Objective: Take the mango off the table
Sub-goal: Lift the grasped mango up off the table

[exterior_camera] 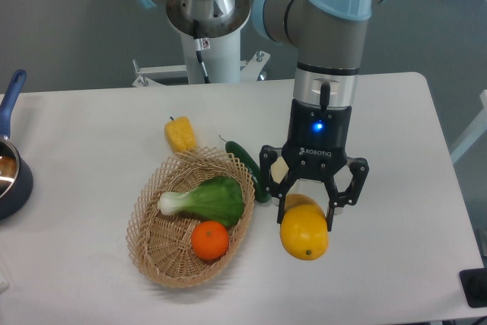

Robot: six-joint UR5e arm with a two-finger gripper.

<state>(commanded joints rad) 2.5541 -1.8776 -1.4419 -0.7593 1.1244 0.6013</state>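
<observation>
"robotiq" in white letters across the gripper (304, 215) body

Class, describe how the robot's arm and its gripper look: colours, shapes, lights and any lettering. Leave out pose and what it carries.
The arm is built of thick grey cylinders with light-blue caps at the joints, and it rises from a white pedestal. A silver band joins the wrist to the black gripper, which carries a glowing blue light, white ROBOTIQ lettering and black linkage jaws. A thin black cable runs down the pedestal.

Grey arm (329, 43) with pale blue joint caps; black gripper (304, 209), white lettering, blue light lit.
</observation>
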